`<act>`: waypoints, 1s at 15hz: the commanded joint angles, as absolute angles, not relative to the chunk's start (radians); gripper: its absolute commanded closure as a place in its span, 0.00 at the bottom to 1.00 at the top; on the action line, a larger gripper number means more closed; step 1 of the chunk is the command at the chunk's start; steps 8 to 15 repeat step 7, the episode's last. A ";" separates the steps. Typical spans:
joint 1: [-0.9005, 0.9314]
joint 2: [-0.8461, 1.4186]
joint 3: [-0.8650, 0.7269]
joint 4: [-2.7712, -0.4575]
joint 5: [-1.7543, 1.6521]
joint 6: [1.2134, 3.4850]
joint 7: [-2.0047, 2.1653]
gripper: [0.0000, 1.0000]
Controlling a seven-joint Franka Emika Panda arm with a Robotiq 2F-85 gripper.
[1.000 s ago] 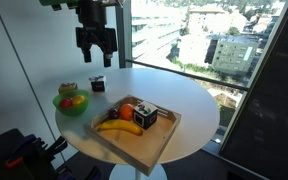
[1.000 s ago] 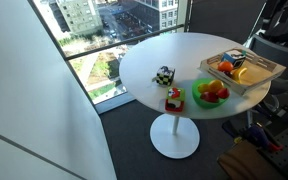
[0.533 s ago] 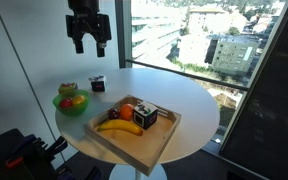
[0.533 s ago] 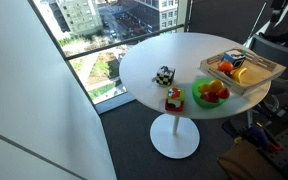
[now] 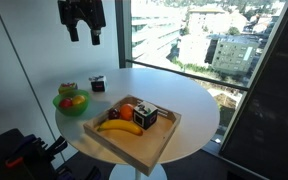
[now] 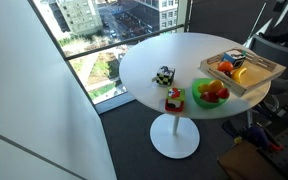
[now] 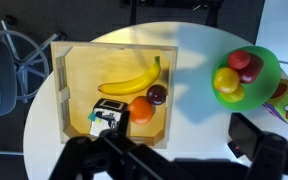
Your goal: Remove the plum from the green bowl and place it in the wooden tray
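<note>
The green bowl (image 5: 70, 102) stands at the table's edge with yellow and red fruit in it; it also shows in an exterior view (image 6: 211, 93) and in the wrist view (image 7: 254, 72). The wooden tray (image 5: 134, 140) (image 6: 264, 72) (image 7: 74, 70) holds a banana, an orange, a dark box and a dark plum (image 7: 157, 94) next to the orange. My gripper (image 5: 81, 22) hangs high above the table, up and behind the bowl. It is open and empty; its fingers (image 7: 182, 142) frame the bare tabletop between tray and bowl.
A small colourful toy block (image 5: 68, 88) and a small dark-and-white object (image 5: 97, 84) stand on the round white table (image 5: 184, 100) behind the bowl. A large window lies beyond the table. An office chair (image 7: 4, 70) stands beside the table.
My gripper has risen and moved left, away from above the table's middle toward the space above the bowl side. Nothing on the table has moved.
</note>
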State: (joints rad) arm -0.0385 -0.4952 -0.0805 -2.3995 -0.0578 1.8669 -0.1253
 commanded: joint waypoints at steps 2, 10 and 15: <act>-0.040 -0.501 -0.079 -2.398 -0.043 1.865 -0.126 0.00; -0.039 -0.503 -0.080 -2.399 -0.036 1.865 -0.126 0.00; -0.039 -0.503 -0.080 -2.399 -0.036 1.865 -0.126 0.00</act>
